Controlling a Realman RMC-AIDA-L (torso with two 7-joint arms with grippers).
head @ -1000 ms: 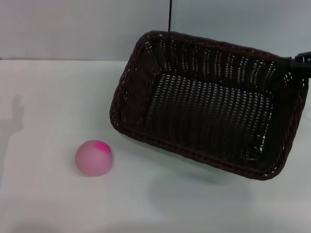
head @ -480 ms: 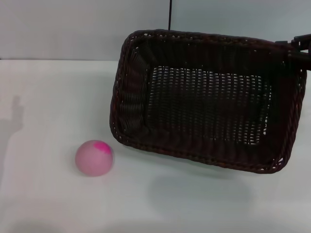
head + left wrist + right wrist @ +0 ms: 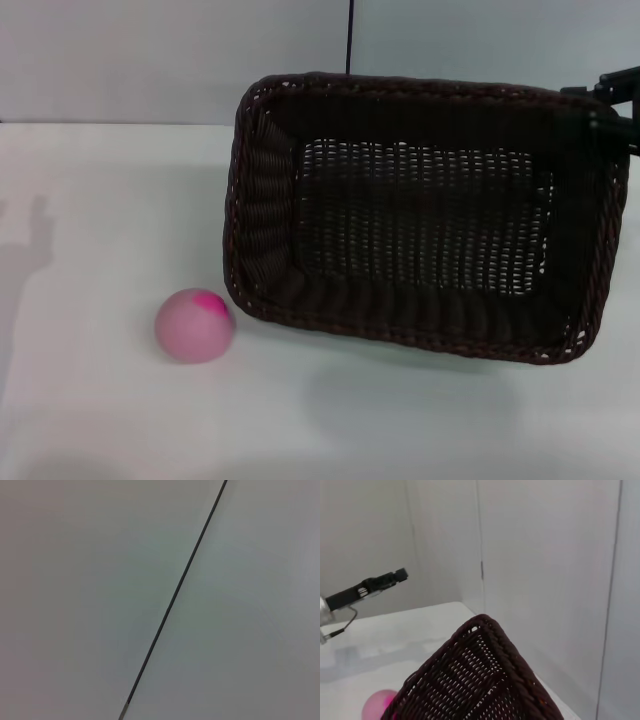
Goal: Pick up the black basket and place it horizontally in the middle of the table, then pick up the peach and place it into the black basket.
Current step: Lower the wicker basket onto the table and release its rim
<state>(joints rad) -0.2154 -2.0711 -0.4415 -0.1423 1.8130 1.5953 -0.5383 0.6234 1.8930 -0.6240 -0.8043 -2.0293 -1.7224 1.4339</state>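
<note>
Head view: my right claw [image 3: 612, 95] sits at the far right corner of the black basket [image 3: 420, 215], on its braided rim; that claw is clamped on the rim. The basket is tilted, its open mouth turned toward the camera, its long side running across the white tabletop [image 3: 100, 220]. The peach [image 3: 194, 324] lies on the tabletop just beside the basket's near left corner, well apart from my right claw.

Right wrist view: only one raised corner of the black basket [image 3: 485, 680] shows, with the peach [image 3: 377, 705] partly visible beyond its rim. This view alone shows my left claw [image 3: 395, 575], held above the tabletop [image 3: 395, 630] far from the basket; its state cannot be read.

Left wrist view: only a plain pale surface crossed by a dark seam [image 3: 175, 595].
</note>
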